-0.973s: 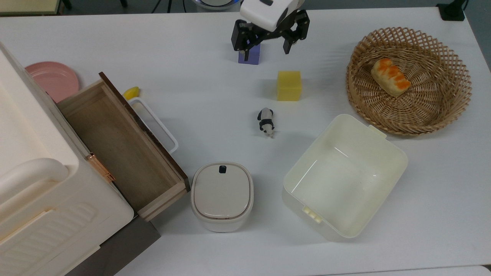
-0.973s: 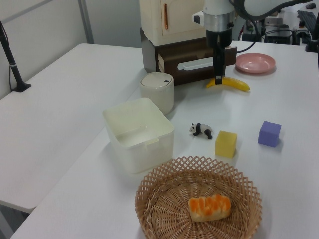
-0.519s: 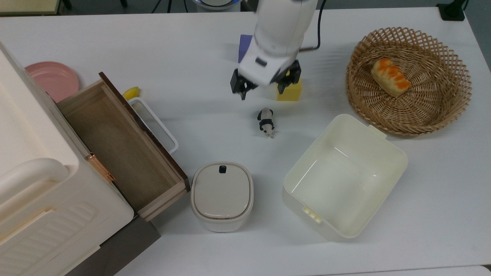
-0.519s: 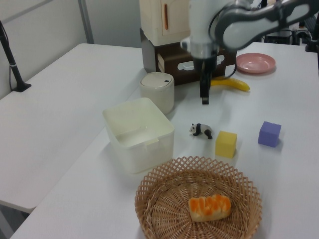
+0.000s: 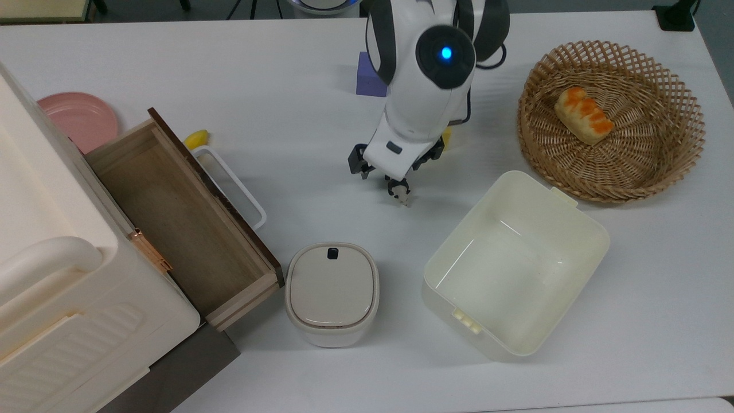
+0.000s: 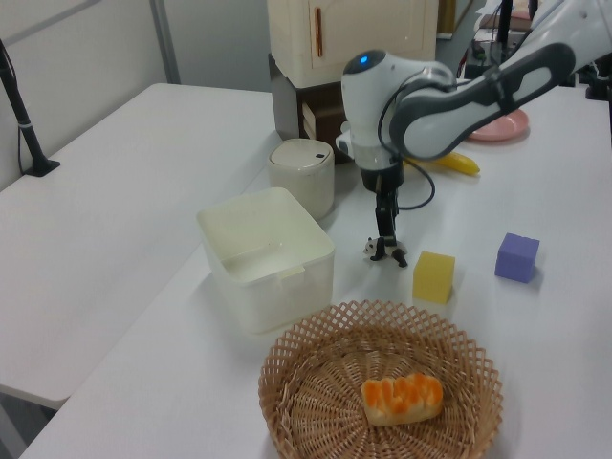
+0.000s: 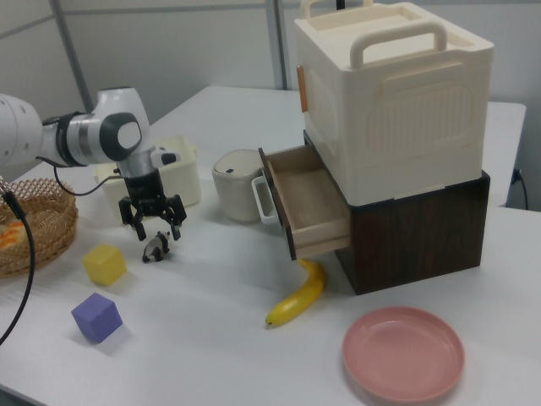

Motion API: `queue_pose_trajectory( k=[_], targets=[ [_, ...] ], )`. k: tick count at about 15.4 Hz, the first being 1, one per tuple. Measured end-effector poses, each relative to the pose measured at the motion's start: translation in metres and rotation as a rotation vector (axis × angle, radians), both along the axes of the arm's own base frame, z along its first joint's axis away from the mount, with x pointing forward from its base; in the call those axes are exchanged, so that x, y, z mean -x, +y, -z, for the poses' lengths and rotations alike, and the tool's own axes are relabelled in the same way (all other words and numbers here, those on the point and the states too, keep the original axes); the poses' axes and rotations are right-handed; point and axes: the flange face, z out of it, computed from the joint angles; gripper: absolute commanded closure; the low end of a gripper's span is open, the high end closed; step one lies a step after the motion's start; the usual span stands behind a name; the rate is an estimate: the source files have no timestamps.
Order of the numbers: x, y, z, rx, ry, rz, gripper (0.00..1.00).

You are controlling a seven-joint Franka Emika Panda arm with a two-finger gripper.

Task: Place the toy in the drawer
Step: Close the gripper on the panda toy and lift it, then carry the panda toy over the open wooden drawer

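Note:
The toy is a tiny black-and-white panda lying on the white table, partly hidden under the hand in the top view. My gripper is open and hangs just above the panda, one finger to each side of it and nothing held. In the left view the gripper points straight down over the panda. The drawer, light wood with a dark front and a white loop handle, stands pulled out and empty at the top view's left, under the cream cabinet.
A yellow cube sits close beside the panda, a purple cube farther off. A cream bin, a lidded container and a wicker basket with bread surround the spot. A banana and a pink plate lie near the drawer.
The arm came almost straight down, with only a little sideways movement, to just over the panda. The fingers stayed open. The panda has not moved.

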Motion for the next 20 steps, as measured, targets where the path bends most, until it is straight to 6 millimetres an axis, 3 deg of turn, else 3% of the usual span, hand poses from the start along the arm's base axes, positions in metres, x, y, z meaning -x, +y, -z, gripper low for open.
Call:
queue_pose_trajectory(
  k=[4, 7, 10, 13, 16, 20],
  targets=[
    [-0.004, 0.01, 0.018, -0.006, -0.019, -0.018, 0.46],
    [-0.004, 0.01, 0.02, -0.003, -0.018, -0.027, 0.7],
    [-0.006, 0.009, 0.016, -0.006, -0.023, -0.039, 0.88],
    [-0.008, 0.01, 0.012, -0.01, -0.032, -0.042, 0.89],
    [-0.012, 0.007, -0.015, -0.024, -0.07, -0.037, 0.89],
    [-0.004, -0.011, -0.103, -0.063, -0.146, -0.03, 0.89]
  ],
)
